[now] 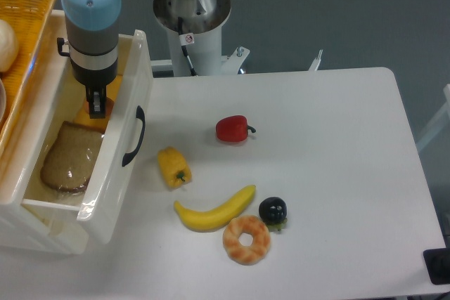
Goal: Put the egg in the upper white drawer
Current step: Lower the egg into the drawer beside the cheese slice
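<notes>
Hanging inside the deep glossy white plastic drawer (pixel 130 86), the hand (pixel 96 105) pinches the small pinkish-tan oval egg (pixel 98 108) between its fingers. A brown bread slice (pixel 69 157) lies just below it. Right of it, on the white desk (pixel 337 145), sit a yellow pepper (pixel 174 166) and a red pepper (pixel 233 129).

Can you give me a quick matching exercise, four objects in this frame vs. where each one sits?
Objects:
1. bread slice
2. red pepper
3. donut
4. white ball

Places:
A. in the orange wicker basket, at the frame's left edge
B. on the table, nearest the front edge, just below the banana
C. inside the upper white drawer
D. on the table, farther back than the yellow pepper

Pairs: 1-C, 2-D, 3-B, 4-A
</notes>
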